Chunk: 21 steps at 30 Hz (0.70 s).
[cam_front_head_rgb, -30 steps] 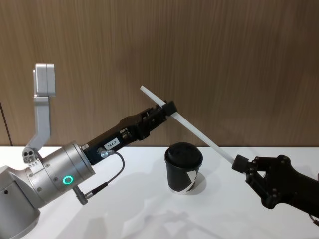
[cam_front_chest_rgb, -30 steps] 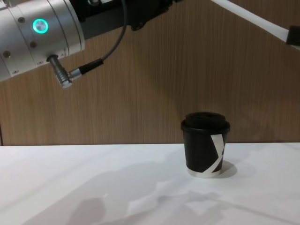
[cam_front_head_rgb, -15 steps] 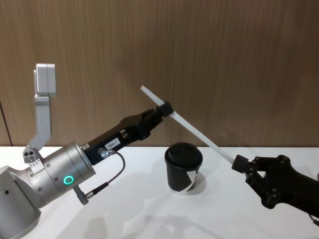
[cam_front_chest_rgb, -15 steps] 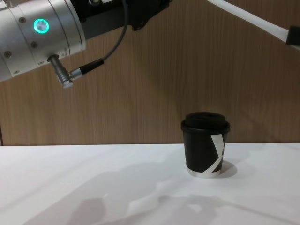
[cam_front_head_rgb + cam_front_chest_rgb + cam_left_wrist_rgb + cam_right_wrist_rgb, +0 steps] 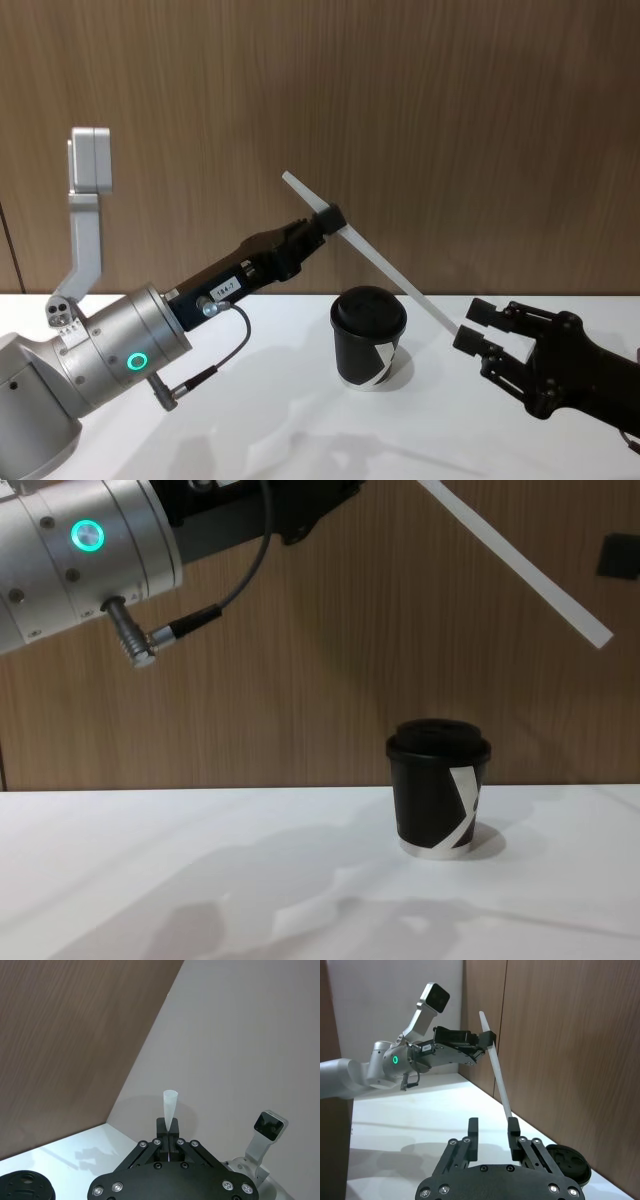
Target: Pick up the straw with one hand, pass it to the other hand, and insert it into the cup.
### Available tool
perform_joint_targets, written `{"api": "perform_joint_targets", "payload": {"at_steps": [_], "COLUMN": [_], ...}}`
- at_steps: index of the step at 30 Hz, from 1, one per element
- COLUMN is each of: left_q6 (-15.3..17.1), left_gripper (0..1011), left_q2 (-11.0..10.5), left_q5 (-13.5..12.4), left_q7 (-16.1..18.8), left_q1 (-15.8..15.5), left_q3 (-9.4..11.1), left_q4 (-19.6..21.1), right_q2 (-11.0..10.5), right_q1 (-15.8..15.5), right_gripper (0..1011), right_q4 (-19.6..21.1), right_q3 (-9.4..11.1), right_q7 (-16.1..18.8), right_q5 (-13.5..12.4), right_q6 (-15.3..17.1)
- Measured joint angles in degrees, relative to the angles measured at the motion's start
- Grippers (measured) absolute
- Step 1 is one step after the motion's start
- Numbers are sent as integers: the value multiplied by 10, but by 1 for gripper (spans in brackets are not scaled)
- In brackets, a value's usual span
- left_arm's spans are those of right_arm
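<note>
Straw [image 5: 395,272] is held slanted above the cup [image 5: 368,340], clamped near its upper end by the left pincer [image 5: 333,217], up and to the cup's left. The right pincer [image 5: 472,326], at the cup's right, is slightly open, with the straw's lower end between its fingers. The cup stands upright on the bench [image 5: 260,420].

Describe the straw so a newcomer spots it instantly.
Find the black cup on the white table. Slanting in the air above it, pinched by the left gripper, is the straw: a long plain white tube, unlike the cup's printed stripe.
</note>
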<state>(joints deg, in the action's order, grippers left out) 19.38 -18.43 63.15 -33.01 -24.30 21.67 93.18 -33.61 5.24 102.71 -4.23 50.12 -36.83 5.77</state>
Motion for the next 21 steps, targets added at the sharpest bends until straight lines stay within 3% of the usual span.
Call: {"api": "perform_joint_targets", "payload": {"at_steps": [8, 13, 21], "left_q6": [-2, -5, -6], "left_gripper": [8, 8, 8], "left_q2": [-2, -8, -16], "left_q5": [-5, -23, -63], "left_q7": [5, 20, 57], "left_q1": [-3, -9, -28], "left_q3": [3, 10, 27], "left_q4": [1, 5, 11], "right_q2": [0, 0, 0], "right_q1": [0, 0, 0], "right_gripper": [590, 765, 964], "right_q4": [0, 0, 0], "right_q3": [0, 0, 0], "right_q7": [0, 0, 0], "right_q5": [0, 0, 0], "right_q6": [0, 0, 0]}}
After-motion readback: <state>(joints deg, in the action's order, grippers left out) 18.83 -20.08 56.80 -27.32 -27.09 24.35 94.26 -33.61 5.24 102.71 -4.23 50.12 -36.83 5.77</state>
